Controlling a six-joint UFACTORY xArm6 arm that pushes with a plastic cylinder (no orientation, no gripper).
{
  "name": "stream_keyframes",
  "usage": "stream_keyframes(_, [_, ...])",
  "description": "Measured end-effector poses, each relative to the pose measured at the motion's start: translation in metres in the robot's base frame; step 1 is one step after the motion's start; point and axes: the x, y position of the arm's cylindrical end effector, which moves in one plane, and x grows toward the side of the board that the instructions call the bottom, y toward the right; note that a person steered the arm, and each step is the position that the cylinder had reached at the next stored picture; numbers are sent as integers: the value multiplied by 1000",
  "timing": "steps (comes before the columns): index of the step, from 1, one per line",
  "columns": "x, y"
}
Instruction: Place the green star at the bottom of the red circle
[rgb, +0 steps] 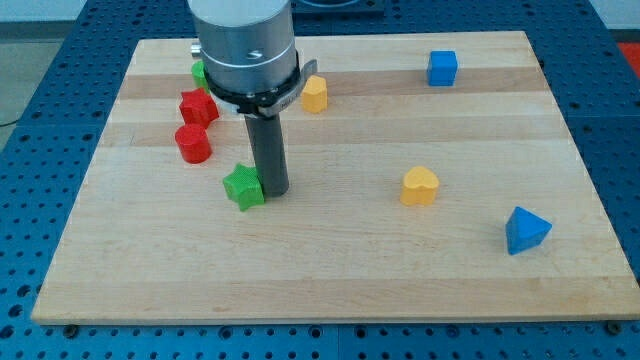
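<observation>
A pale wooden board (330, 270) lies on a blue surface (30, 100) and fills most of the view. From the view's top a grey metal cylinder (245, 45) comes down, ringed at its lower edge by a dark band, and from it a straight dark rod (268, 150) points down to the board. The arm carries no gripper, so there are no jaws to open or close and it holds nothing; the tip (274, 190) rests at board level, touching or just beside the right side of the green star (243, 186). The green star sits left of the board's middle. The red circle (193, 143), a short red cylinder, stands near the green star, up and to the view's left of it, with a small gap of bare wood between them. Just above the red circle is a red star (198, 107), close to it. Another green block (199, 72) shows only partly at the cylinder's left edge, and its shape cannot be told. A yellow block (314, 94) sits just right of the cylinder, its shape unclear. A blue cube (442, 68) stands near the view's top right. A yellow heart (420, 186) lies right of centre, well apart from the tip. A blue triangle (526, 230) lies toward the view's bottom right. No brand, label or writing can be read anywhere in the view.
</observation>
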Motion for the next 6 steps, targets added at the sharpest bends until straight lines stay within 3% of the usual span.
stream_keyframes(4, [6,-39])
stream_keyframes(6, [31,-41])
